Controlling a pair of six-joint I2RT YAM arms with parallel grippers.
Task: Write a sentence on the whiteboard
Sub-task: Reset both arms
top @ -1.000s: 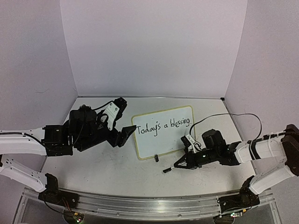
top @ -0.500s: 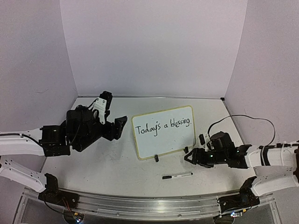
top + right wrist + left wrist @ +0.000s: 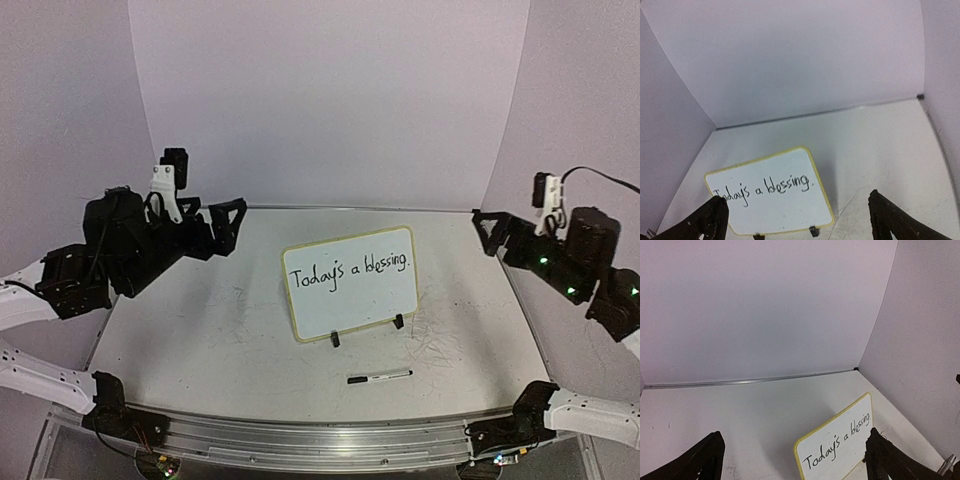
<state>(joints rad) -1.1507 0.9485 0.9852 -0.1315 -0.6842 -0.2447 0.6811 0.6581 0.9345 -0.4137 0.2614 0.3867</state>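
One whiteboard, sentence "Today's a blessing."

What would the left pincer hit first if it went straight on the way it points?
The whiteboard or the back wall, it's hard to say which: the left wrist view shows the wall ahead, with the whiteboard low between the fingers of the open left pincer. Depth is unclear, so the pincer might pass above the whiteboard.

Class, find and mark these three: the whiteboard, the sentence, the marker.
whiteboard (image 3: 345, 312), top external view, blank lower face.
sentence (image 3: 354, 271), top external view, middle of the lettering.
marker (image 3: 380, 377), top external view, middle of its barrel.
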